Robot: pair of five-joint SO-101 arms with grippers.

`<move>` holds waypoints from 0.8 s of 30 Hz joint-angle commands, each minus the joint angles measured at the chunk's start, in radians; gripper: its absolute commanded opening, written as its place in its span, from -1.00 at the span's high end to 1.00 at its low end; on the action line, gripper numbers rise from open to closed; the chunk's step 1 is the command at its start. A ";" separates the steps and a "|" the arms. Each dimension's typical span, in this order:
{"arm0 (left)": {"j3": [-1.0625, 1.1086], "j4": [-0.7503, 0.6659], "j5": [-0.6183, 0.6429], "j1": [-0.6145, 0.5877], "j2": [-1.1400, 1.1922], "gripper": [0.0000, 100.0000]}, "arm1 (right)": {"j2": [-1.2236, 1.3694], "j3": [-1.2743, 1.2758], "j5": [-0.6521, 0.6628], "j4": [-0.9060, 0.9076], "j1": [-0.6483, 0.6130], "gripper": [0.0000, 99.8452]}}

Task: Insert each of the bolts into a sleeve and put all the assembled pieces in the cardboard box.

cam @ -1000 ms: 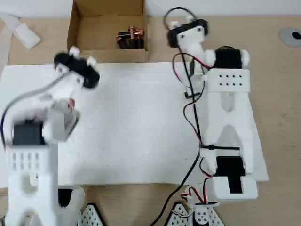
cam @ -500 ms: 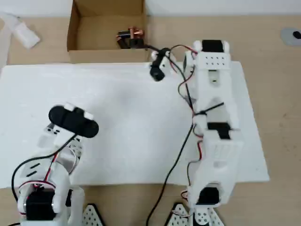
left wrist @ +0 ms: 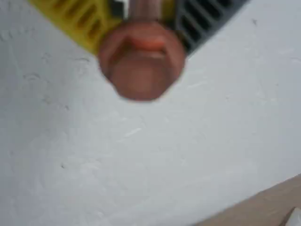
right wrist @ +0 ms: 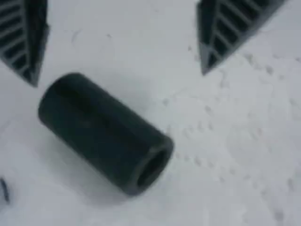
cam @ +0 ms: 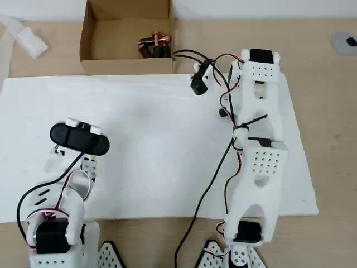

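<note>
your left gripper [left wrist: 143,19] is clamped on a copper bolt [left wrist: 141,63]: the yellow finger [left wrist: 75,19] and the dark grey finger [left wrist: 207,19] press in on it from either side, and its rounded head pokes out past the fingertips above the white foam mat [left wrist: 155,160]. in the high view your left arm [cam: 56,234] sits folded up at the near left corner of the mat [cam: 150,151]. you cannot make out from up there how close the bolt is to the surface.

your right gripper [right wrist: 117,75] has its jaws spread wide, one dark ribbed finger [right wrist: 28,37] on each side of a black sleeve [right wrist: 106,132]. the sleeve lies on its side on the mat [right wrist: 244,155], between the two fingertips and touching neither, with its open bore facing you. your right arm [cam: 259,167] stretches from the near edge of the mat toward the far edge, along the right side.

the cardboard box [cam: 86,39] stands on the wooden table [cam: 329,111] just past the far edge of the mat, left of centre. assembled pieces [cam: 155,46], black sleeves with a copper bolt head showing, lie inside at its right end.
</note>
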 commanded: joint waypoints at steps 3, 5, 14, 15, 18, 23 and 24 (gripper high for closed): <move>-0.003 -0.025 0.005 -0.008 -0.010 0.99 | -0.007 -0.054 0.034 0.023 -0.059 0.48; -0.005 -0.025 0.005 -0.008 -0.010 0.99 | -0.005 -0.053 0.038 0.021 -0.073 0.48; -0.005 -0.025 0.005 -0.008 -0.010 0.99 | 0.074 -0.054 0.094 0.021 -0.079 0.48; -0.005 -0.025 0.005 -0.008 -0.010 0.99 | 0.090 -0.058 0.095 0.021 -0.079 0.48; -0.005 -0.025 0.005 -0.008 -0.010 0.99 | 0.125 -0.059 0.095 0.018 -0.079 0.49; -0.005 -0.020 0.002 -0.011 -0.010 0.99 | 0.137 -0.061 0.103 0.020 -0.074 0.49; -0.005 -0.018 0.003 -0.011 -0.010 0.99 | 0.137 -0.062 0.103 0.021 -0.071 0.49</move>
